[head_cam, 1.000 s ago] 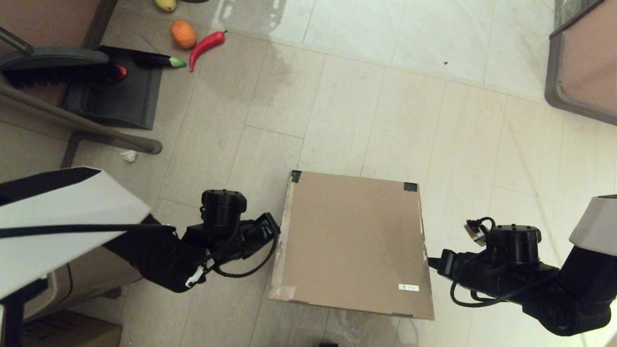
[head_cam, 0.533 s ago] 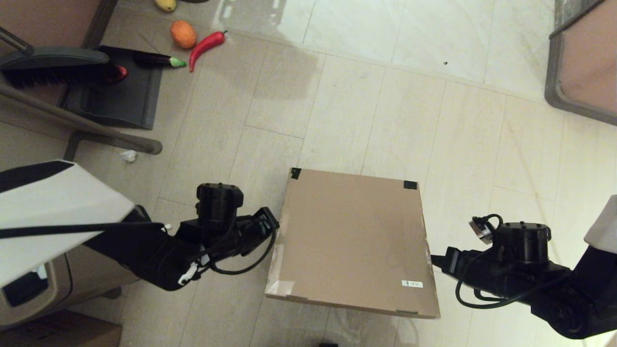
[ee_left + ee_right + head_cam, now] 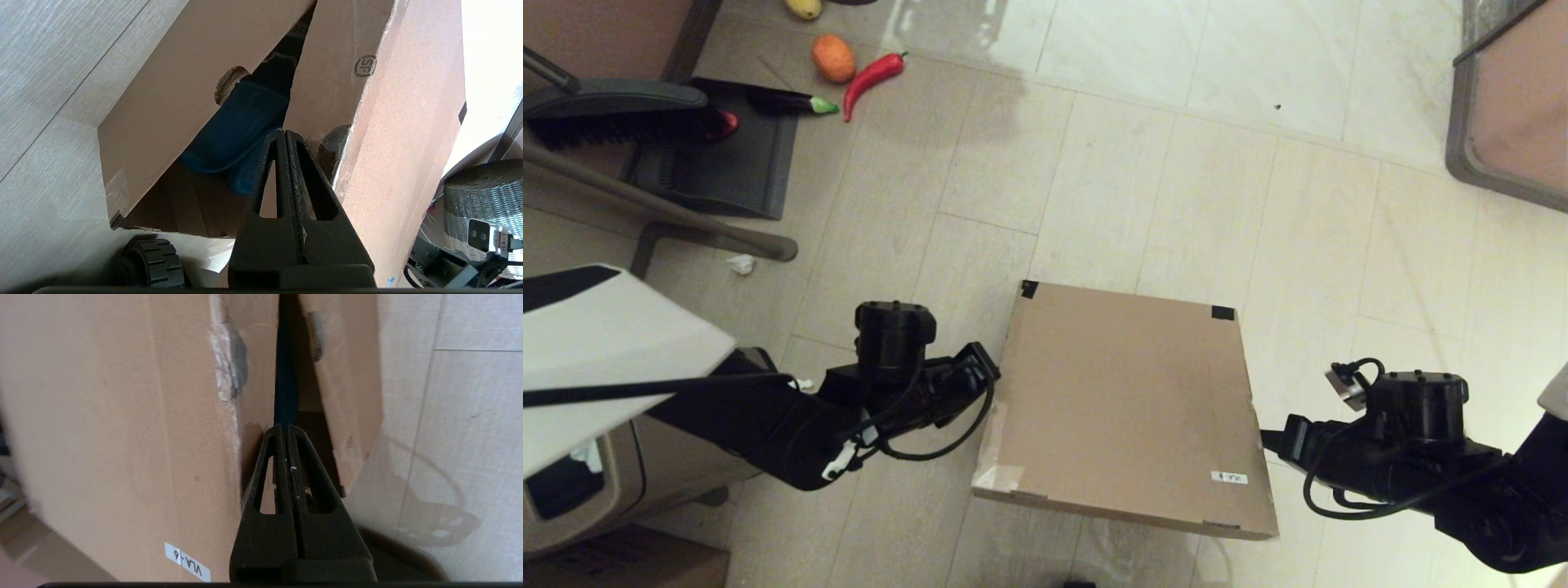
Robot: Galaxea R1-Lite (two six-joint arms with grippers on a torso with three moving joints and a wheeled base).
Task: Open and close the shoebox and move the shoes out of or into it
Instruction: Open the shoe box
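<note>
The brown shoebox (image 3: 1127,400) sits on the tiled floor between my arms, black tape on its two far lid corners and a white label (image 3: 1229,477) near the front right. Its lid (image 3: 408,122) is tilted up off the base wall (image 3: 163,114), hinged at the far side. My left gripper (image 3: 992,377) is shut, its tip (image 3: 284,132) under the lid's left edge. My right gripper (image 3: 1264,441) is shut, its tip (image 3: 284,428) in the gap under the lid's right edge. A teal-blue slipper (image 3: 237,130) lies inside; the pair is hidden in the head view.
A dustpan (image 3: 727,155) with a brush, a red chili (image 3: 874,75), an orange fruit (image 3: 833,57) and an eggplant (image 3: 788,102) lie at the far left. A metal frame leg (image 3: 662,212) crosses there. A bin (image 3: 572,490) stands beside my left arm. A table corner (image 3: 1511,106) is far right.
Both grippers have risen with the lid's side edges resting on them. The lid's near edge has lifted toward the camera, widening the gap over the base.
</note>
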